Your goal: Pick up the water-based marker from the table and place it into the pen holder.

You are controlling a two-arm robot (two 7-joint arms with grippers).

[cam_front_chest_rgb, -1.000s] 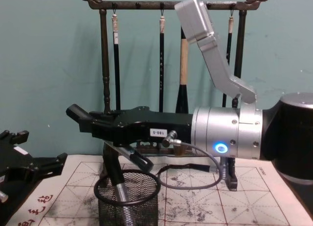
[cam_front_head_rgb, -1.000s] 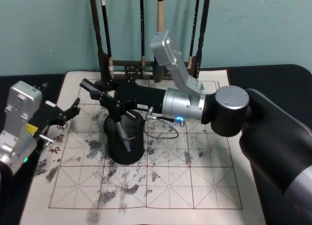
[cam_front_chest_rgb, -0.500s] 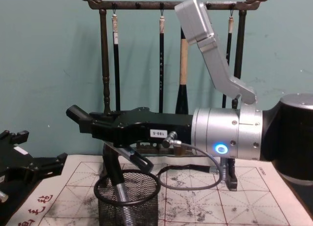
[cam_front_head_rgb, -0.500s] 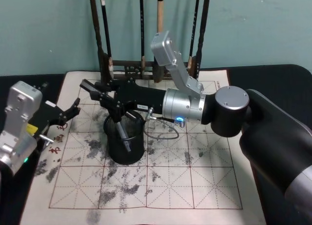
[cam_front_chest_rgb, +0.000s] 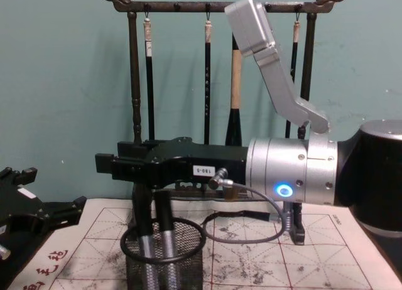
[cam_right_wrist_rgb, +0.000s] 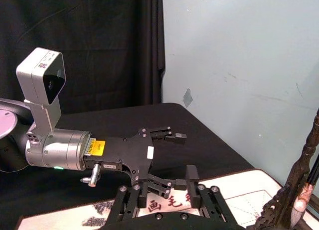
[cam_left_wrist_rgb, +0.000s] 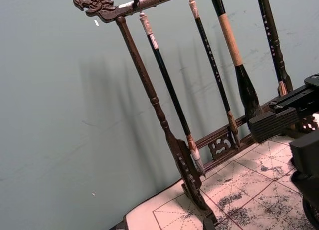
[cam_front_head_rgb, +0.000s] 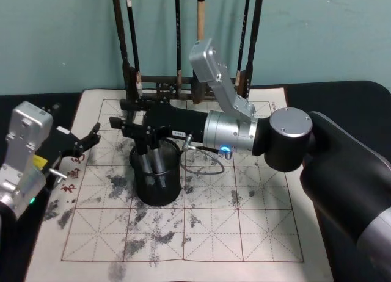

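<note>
The pen holder [cam_front_head_rgb: 156,193] is a black mesh cup standing on the gridded paper, and in the chest view [cam_front_chest_rgb: 188,265] it sits low in the middle. Two dark pens with silver-grey lower halves stand upright in it, side by side. I cannot tell which one is the water-based marker [cam_front_head_rgb: 151,163]; it shows in the chest view [cam_front_chest_rgb: 144,243] too. My right gripper [cam_front_head_rgb: 120,113] hovers level just above the holder's rim, open, its fingertips past the rim on the left, holding nothing. My left gripper [cam_front_head_rgb: 91,137] rests open at the paper's left edge.
A tall dark wooden brush rack [cam_front_head_rgb: 183,80] with several hanging brushes stands close behind the holder and the right arm. A thin cable loop [cam_front_head_rgb: 201,166] droops beside the holder. Ink-spotted gridded paper [cam_front_head_rgb: 214,233] covers the black table.
Only one pen was in the holder before and now two stand upright together. The right gripper's fingers were closed on the other pen, held slanted, and are now open above the rim. The left arm has not moved.
</note>
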